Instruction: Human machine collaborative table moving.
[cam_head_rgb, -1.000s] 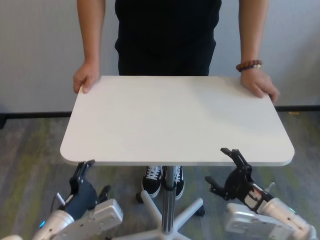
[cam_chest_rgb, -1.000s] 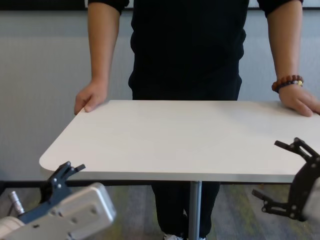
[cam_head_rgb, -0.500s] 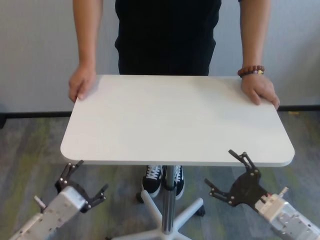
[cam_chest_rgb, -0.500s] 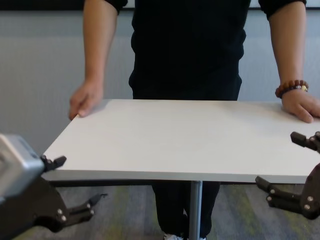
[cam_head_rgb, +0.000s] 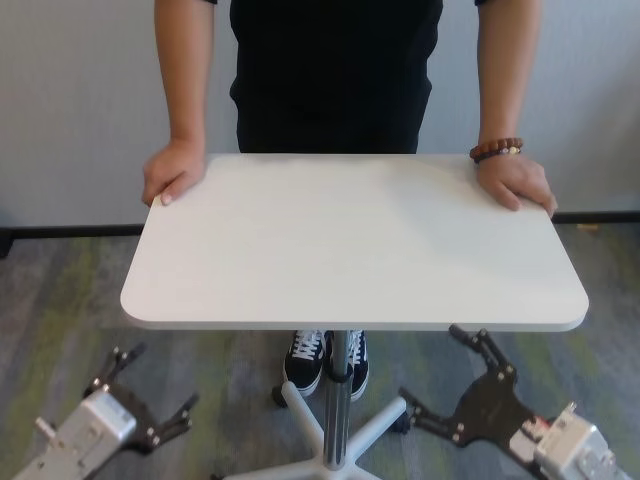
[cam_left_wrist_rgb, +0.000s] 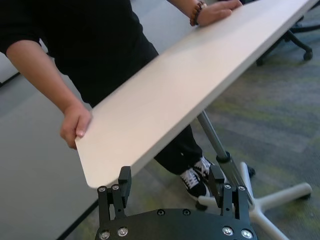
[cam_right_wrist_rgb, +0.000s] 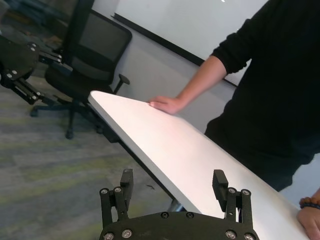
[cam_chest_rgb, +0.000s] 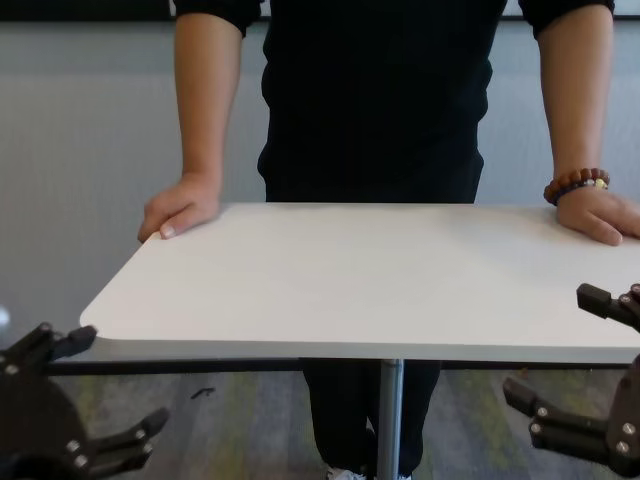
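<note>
The white table (cam_head_rgb: 350, 240) stands in front of me on its silver pole (cam_head_rgb: 338, 395); it also shows in the chest view (cam_chest_rgb: 370, 270). The human (cam_head_rgb: 335, 70), in a black top, rests one hand (cam_head_rgb: 172, 172) on each far corner, with a beaded bracelet (cam_head_rgb: 497, 150) on one wrist. My left gripper (cam_head_rgb: 150, 385) is open and empty, low and in front of the near left corner. My right gripper (cam_head_rgb: 440, 370) is open and empty below the near right edge. In both wrist views the table edge (cam_left_wrist_rgb: 150, 115) (cam_right_wrist_rgb: 150, 145) lies ahead of the spread fingers, apart from them.
The table's star base with castors (cam_head_rgb: 380, 420) spreads on the carpet between my arms, with the person's shoes (cam_head_rgb: 325, 360) behind it. A black office chair (cam_right_wrist_rgb: 85, 55) stands off to the left side. A grey wall is behind the person.
Both grippers have dropped lower and drawn back from the table's near edge. The left one turned and swung outward. The person's hands shifted slightly on the far corners.
</note>
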